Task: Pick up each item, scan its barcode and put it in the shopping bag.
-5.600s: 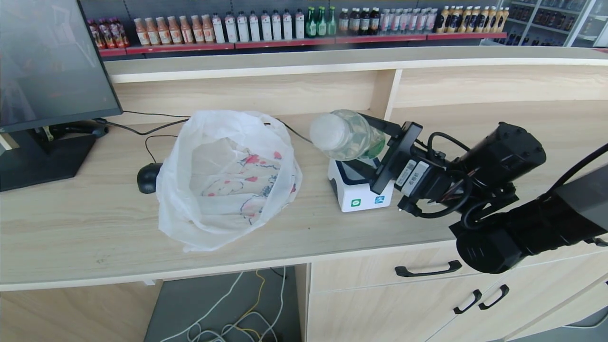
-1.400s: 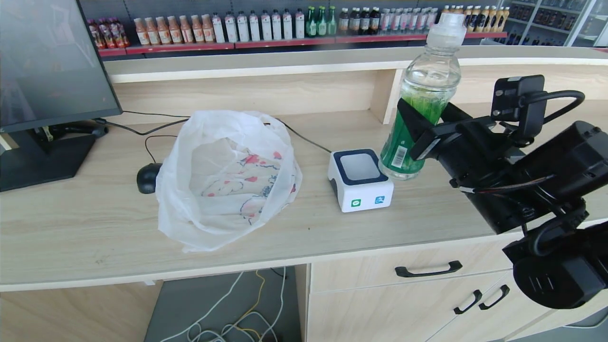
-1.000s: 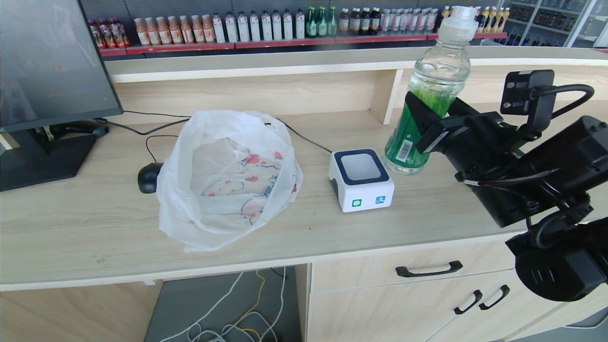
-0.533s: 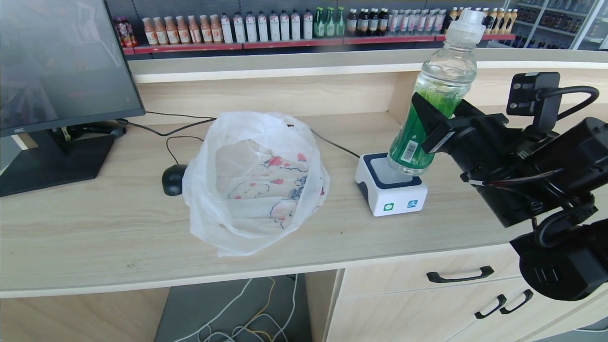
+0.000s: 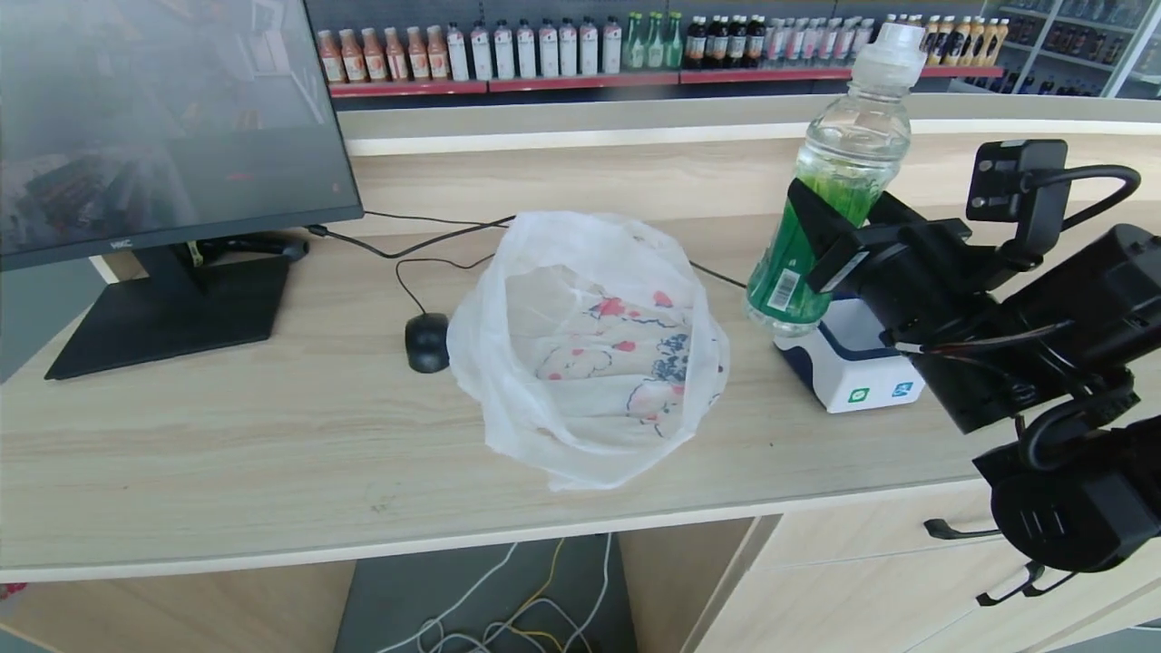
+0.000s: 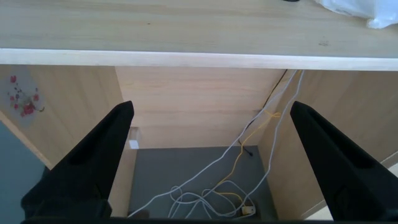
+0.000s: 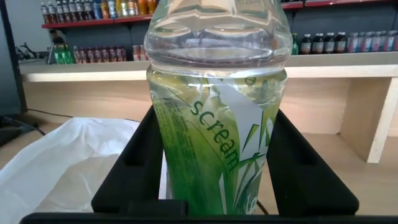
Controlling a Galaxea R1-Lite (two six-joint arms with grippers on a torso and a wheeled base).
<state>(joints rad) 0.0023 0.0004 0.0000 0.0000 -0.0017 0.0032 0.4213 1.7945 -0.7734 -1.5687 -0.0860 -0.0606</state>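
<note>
Bottle point(image 5: 839, 181) with a green label and a white cap hangs above the worktop point(image 5: 227, 435), just to the right of the shopping bag point(image 5: 562, 245) and a little higher than the bag's rim. It stands nearly upright, its cap leaning slightly away from the bag, and its base does not touch the worktop. A barcode shows on the lower part of the label, on the side turned toward the bag.

The right end effector point(image 5: 830, 218) is clamped on the bottle around its middle, with one black finger on each side; the right wrist view shows the bottle point(image 7: 217, 124) filling the gap between the two fingers, with the bag point(image 7: 62, 162) beyond it.

A white and blue scanner point(image 5: 857, 372) sits on the worktop right of the bag, partly hidden behind the bottle's base.

The bag stands open, white and thin, with red and blue print showing inside. A black mouse point(image 5: 426, 342) lies just left of the bag, and a monitor point(image 5: 154, 118) stands farther left.

The left end effector point(image 6: 211, 155) hangs below the worktop's front edge, its fingers spread wide apart and holding nothing, with loose cables point(image 6: 236, 162) on the floor beneath.
</note>
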